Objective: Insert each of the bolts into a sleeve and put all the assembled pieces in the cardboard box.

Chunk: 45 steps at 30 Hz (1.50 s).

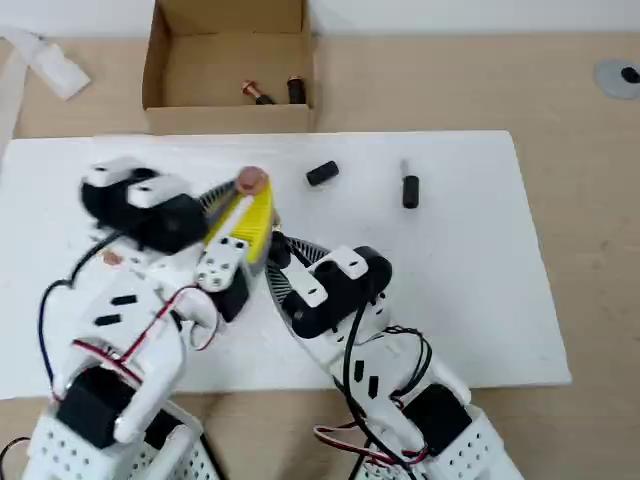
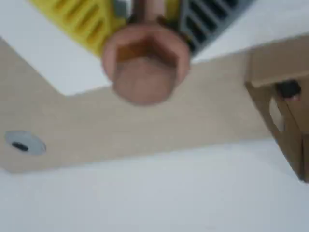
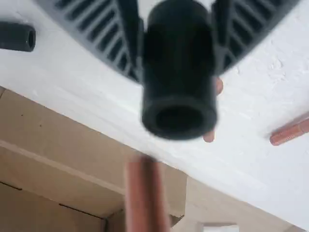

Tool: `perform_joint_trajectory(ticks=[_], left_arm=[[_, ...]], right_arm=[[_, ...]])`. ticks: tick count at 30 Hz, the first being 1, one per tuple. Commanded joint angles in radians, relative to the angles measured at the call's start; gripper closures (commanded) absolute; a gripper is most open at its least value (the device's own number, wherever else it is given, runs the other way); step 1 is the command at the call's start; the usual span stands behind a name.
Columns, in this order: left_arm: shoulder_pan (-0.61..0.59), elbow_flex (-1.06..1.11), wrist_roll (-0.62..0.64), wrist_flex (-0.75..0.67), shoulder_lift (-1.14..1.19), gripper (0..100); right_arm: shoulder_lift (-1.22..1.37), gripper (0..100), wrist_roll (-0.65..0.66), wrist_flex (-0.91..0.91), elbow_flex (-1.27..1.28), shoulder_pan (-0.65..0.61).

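My left gripper (image 1: 248, 195), with one yellow finger (image 2: 82, 19), is shut on a copper bolt (image 1: 252, 180) above the white mat; the bolt's hexagonal head (image 2: 145, 63) looms close in the left wrist view. Just to its right, my right gripper (image 1: 278, 247) is shut on a black sleeve (image 3: 178, 82) whose open end faces the camera. A blurred copper shaft (image 3: 145, 193) shows close below that opening. The cardboard box (image 1: 155, 75) at the table's far edge holds two assembled pieces (image 1: 258, 93).
A loose black sleeve (image 1: 321, 173) and a black piece with a thin stem (image 1: 409, 187) lie on the white mat (image 1: 480, 300) right of the grippers. Another copper bolt (image 3: 289, 131) lies on the mat. A grey disc (image 1: 618, 76) sits at the far right.
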Motion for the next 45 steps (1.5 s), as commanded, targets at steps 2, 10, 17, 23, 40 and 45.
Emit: perform_joint_trajectory(ticks=[2,10,17,23,40,45], left_arm=[[-0.011,-0.124,-0.006,0.110,-0.010,99],[-0.009,-0.160,0.008,0.183,-0.010,99],[-0.009,-0.158,0.054,0.160,-0.010,99],[-0.009,-0.123,0.057,0.103,-0.010,99],[0.048,-0.091,0.080,0.120,-0.010,99],[0.041,-0.064,0.077,0.120,-0.010,99]], right_arm=[[-0.019,98.9,0.005,-0.029,-0.004,-0.015],[-0.019,98.9,0.005,-0.029,-0.002,-0.015],[-0.019,98.9,0.005,-0.029,-0.002,-0.015],[-0.019,98.9,0.005,-0.029,-0.002,-0.015],[-0.019,98.9,0.005,-0.029,-0.004,-0.015],[-0.019,98.9,0.005,-0.029,-0.005,-0.015]])
